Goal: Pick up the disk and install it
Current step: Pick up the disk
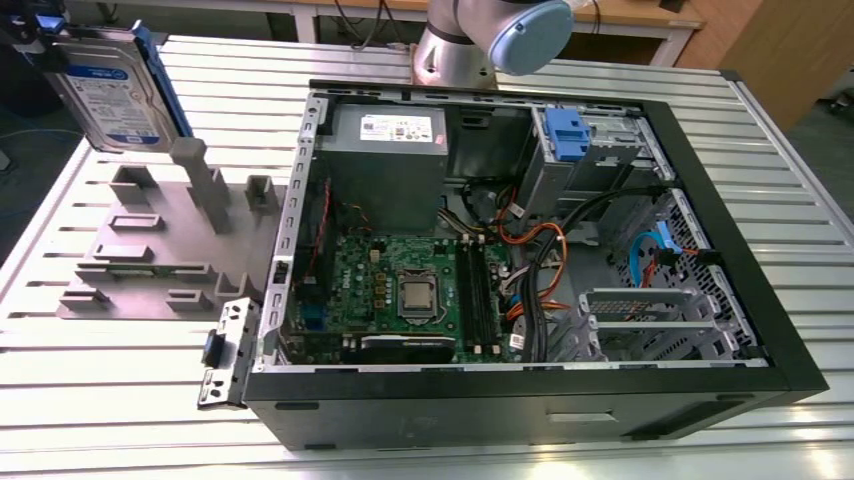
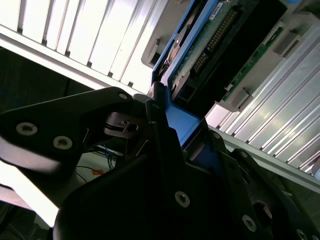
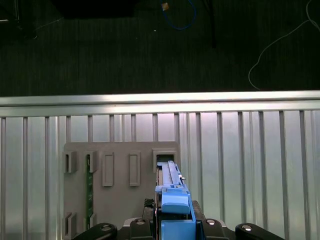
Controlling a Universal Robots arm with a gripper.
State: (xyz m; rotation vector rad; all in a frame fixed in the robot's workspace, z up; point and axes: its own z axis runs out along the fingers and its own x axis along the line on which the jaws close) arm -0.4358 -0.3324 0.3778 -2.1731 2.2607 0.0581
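My gripper (image 2: 170, 122) is pinched onto the blue carrier edge of the disk (image 1: 114, 92). The disk stands upright at the exterior view's left, over the grey fixture (image 1: 147, 240) on the bench (image 1: 80, 400). I cannot tell whether disk and fixture touch. The open computer case (image 1: 534, 250) sits beside the fixture, apart from the disk.

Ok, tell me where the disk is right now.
The disk is at the exterior view's top left, upright over the grey fixture and left of the open computer case, clamped in the hand.
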